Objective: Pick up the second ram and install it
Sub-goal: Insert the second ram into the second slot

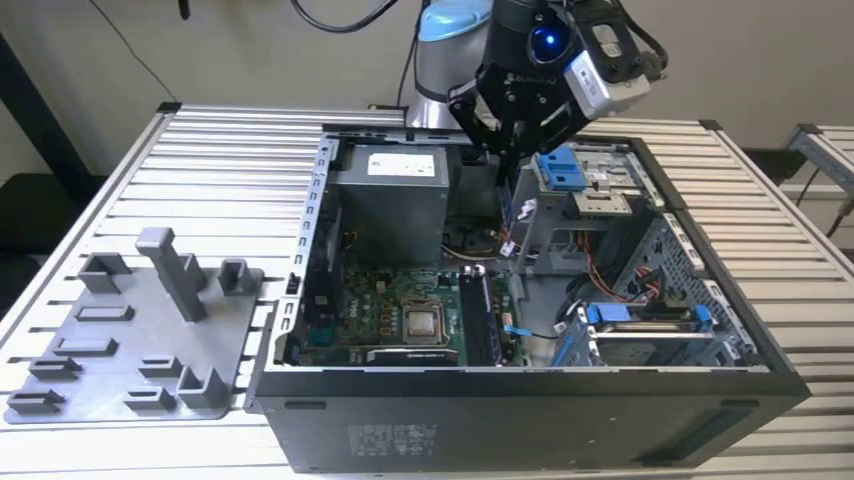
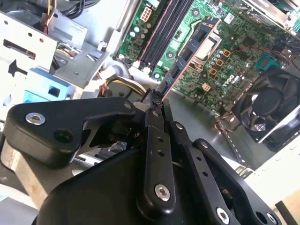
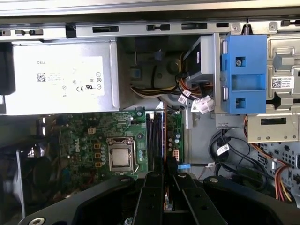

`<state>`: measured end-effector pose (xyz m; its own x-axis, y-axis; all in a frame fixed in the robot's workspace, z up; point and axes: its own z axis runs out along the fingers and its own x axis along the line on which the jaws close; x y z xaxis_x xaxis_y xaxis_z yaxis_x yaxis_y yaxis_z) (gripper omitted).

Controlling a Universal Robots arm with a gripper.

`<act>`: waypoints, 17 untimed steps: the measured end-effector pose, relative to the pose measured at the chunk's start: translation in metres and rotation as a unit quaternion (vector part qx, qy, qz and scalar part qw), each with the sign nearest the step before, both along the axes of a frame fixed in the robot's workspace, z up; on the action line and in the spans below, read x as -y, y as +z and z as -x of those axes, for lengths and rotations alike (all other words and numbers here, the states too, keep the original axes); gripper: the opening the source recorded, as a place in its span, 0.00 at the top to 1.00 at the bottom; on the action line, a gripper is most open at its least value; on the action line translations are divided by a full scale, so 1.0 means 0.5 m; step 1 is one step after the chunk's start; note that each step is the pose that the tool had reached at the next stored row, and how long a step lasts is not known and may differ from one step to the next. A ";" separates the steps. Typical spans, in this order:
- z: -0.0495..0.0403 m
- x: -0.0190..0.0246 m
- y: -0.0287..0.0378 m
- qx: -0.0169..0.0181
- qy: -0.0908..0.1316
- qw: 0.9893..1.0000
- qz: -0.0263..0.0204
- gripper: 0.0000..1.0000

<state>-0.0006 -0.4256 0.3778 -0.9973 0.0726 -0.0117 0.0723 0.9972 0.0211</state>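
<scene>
Pincer [image 2: 153, 104] was clamped on the middle of the second ram [image 2: 191, 47]. The stick hung above the motherboard [image 2: 234, 61] in the open case [image 1: 534, 410], high above the black sockets [image 3: 154, 140].

Black linked end effector [image 2: 155, 102], silver screws [image 2: 162, 191], grey arm [image 1: 430, 80], pale blue joint cap [image 1: 454, 20], blue-lit black wrist [image 1: 538, 42]
</scene>
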 end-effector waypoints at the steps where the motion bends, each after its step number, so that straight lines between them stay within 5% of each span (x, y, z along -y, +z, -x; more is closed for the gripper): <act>1: -0.001 0.0004 -0.001 0.000 0.000 1.000 0.000 0.86; 17: -0.010 0.0044 -0.028 0.000 0.000 1.000 0.000 0.86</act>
<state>0.0045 -0.4278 0.3636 -0.9973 0.0726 -0.0117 0.0723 0.9972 0.0211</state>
